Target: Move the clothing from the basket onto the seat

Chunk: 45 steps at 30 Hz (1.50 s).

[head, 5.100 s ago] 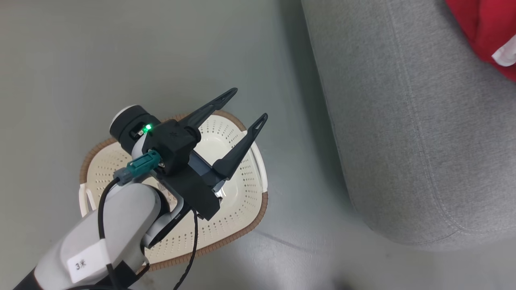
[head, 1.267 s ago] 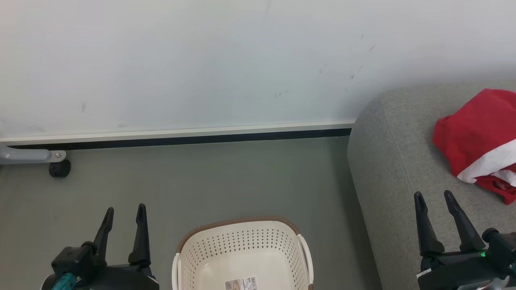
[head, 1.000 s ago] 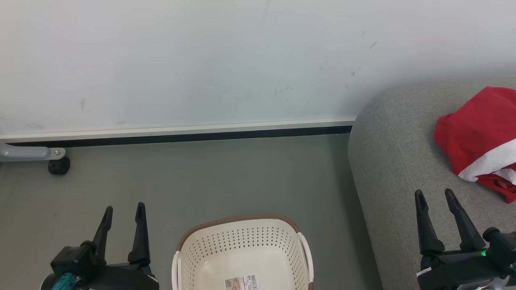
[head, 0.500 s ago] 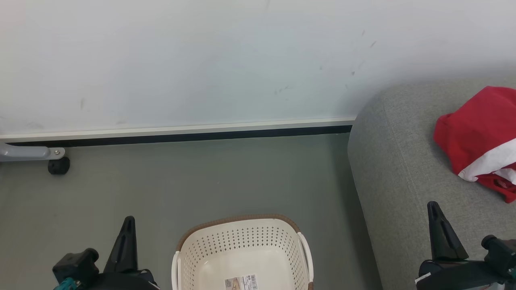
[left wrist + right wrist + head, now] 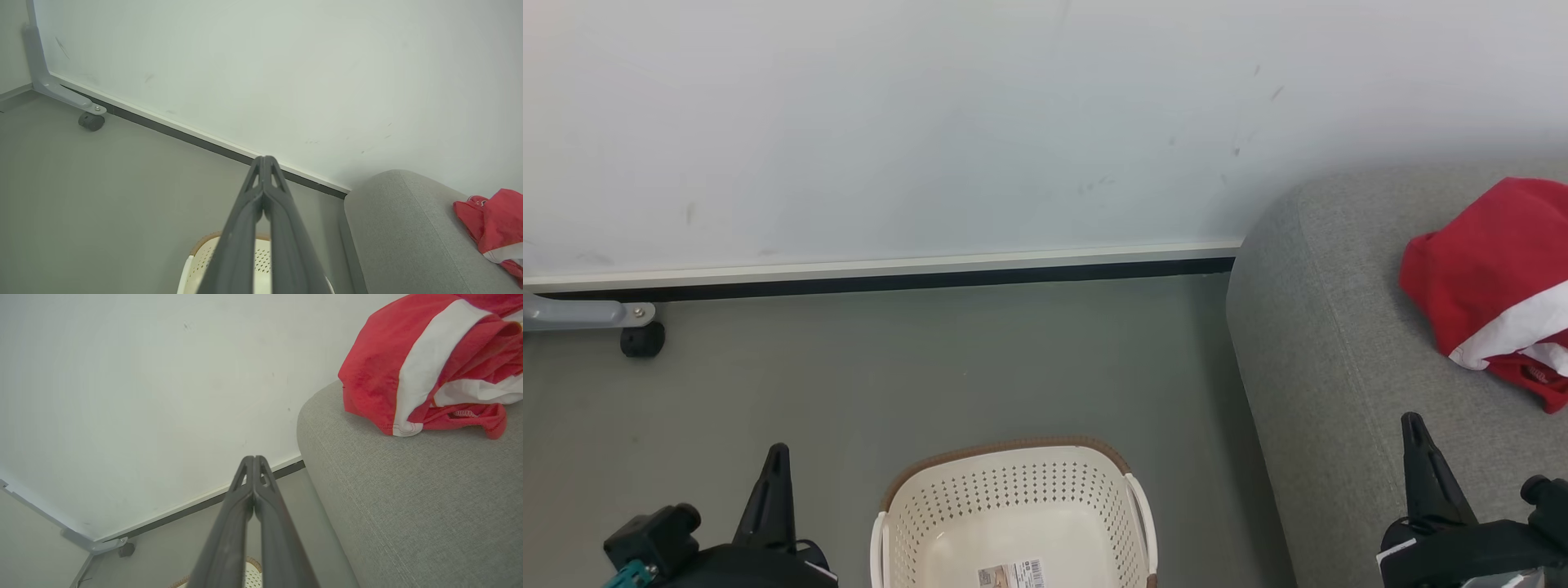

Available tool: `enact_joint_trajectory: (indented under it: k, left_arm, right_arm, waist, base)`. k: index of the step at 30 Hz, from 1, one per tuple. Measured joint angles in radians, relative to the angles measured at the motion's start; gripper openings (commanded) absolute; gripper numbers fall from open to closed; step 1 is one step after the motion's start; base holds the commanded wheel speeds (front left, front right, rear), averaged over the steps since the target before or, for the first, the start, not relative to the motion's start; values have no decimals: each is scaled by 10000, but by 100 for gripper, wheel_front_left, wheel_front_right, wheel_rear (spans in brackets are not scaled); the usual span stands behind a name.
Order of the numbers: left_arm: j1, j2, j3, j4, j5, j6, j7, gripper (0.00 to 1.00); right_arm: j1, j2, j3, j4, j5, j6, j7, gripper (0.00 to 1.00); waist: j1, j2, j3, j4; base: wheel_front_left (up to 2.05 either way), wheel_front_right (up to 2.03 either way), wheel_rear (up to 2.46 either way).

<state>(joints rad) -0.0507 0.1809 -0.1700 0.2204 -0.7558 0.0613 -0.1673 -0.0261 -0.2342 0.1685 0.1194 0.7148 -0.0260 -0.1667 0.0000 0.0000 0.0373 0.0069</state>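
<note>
red clothing [image 5: 1486, 269] with white panels lying crumpled on grey seat [image 5: 1339, 343] at 3 o'clock, cream basket [image 5: 1013, 482] sitting on floor [image 5: 931, 367] at 6 o'clock, left tool [image 5: 777, 454] and right tool [image 5: 1414, 426] pinching fully closed, gripping nothing

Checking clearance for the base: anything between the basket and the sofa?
Nothing: a bare strip of grey floor separates the basket and the sofa, as the head view shows.

Left arm [image 5: 727, 567] and right arm [image 5: 1462, 555] hover in the air, jaws closed.
</note>
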Motion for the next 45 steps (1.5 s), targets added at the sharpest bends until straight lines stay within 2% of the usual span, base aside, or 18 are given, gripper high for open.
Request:
enact_joint_trajectory:
  k: [45]
  left_arm:
    - [-62, -731, 1379, 295, -4426, -936, 1503, 0]
  right_arm:
    - [-278, 1011, -1613, 848, 4702, 721, 1499, 0]
  waist:
    - [0, 1, -195, -37]
  base:
    - [0, 0, 0]
